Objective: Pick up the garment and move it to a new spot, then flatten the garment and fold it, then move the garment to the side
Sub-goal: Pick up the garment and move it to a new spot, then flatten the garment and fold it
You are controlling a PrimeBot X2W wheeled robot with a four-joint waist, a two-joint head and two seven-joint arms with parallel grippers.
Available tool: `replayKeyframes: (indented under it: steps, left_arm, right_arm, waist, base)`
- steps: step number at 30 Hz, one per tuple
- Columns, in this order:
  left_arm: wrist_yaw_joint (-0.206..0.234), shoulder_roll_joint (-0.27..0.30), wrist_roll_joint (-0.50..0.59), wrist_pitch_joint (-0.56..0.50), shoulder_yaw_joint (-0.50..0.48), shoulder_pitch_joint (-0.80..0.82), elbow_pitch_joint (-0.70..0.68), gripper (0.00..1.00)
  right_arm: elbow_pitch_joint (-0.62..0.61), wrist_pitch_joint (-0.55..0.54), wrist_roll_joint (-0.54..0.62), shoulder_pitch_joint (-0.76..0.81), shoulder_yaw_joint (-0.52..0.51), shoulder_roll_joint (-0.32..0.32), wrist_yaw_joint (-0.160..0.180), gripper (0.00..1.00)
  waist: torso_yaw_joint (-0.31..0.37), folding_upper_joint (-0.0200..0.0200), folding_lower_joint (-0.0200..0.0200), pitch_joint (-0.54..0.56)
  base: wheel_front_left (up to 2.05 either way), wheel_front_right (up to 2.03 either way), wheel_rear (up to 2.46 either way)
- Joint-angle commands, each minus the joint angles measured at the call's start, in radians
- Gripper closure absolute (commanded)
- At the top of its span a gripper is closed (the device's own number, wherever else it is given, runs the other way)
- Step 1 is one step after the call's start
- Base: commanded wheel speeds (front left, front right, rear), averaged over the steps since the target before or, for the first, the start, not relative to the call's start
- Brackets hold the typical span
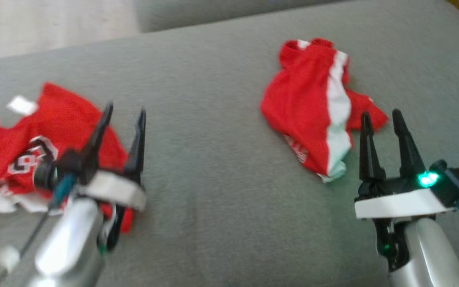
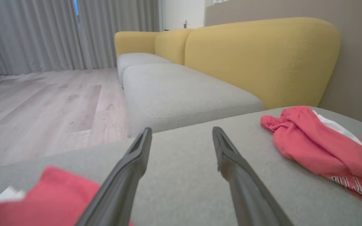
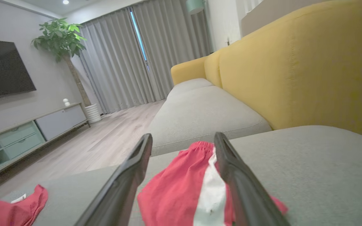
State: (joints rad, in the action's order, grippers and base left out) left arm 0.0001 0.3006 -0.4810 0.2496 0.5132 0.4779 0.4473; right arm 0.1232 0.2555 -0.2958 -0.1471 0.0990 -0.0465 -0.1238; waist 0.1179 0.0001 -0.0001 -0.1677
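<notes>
Head view: 2 red garments lie well apart on the grey cushion [image 1: 213, 167]. A crumpled red shirt [image 1: 64, 117] with a printed emblem is at the left. The red shorts [image 1: 301, 99] with a white stripe are at the right, nearer the far edge. The left gripper [image 1: 126, 108] hangs over the right part of the shirt, its fingers wide apart and holding nothing. The right gripper [image 1: 381, 113] is also wide open and empty, with its tips just beside the near hem of the shorts. In the right wrist view the shorts lie ahead, in line with the gap between its 2 fingers.

I think the step in hand is to take 1 garment up for moving. To do it well, the gripper should come down on a raised fold, pinch only the cloth and not the cushion cover, and close fully. It should then lift high enough that the hem does not drag. The cloth looks thin, so a shallow pinch may slide out.
</notes>
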Motion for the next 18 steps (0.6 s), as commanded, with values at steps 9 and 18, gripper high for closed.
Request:
replayKeyframes:
  steps: [9, 18]
  left_arm:
    - [0.066, -0.056, 0.082, 0.012, -0.199, -0.296, -0.269, 0.0]
    - [0.017, -0.104, 0.16, 0.012, -0.241, -0.317, -0.303, 0.0]
  right_arm:
    - [0.014, 0.006, 0.0, 0.041, 0.03, -0.004, -0.007, 0.0]
    - [0.023, 0.006, 0.008, -0.006, -0.012, -0.004, -0.007, 0.0]
  waist:
    - [-0.104, -0.0001, 0.0001, 0.092]
    - [-0.113, -0.0001, 0.0001, 0.069]
  base:
    - [0.0, 0.0, 0.0]
    - [0.0, 0.0, 0.0]
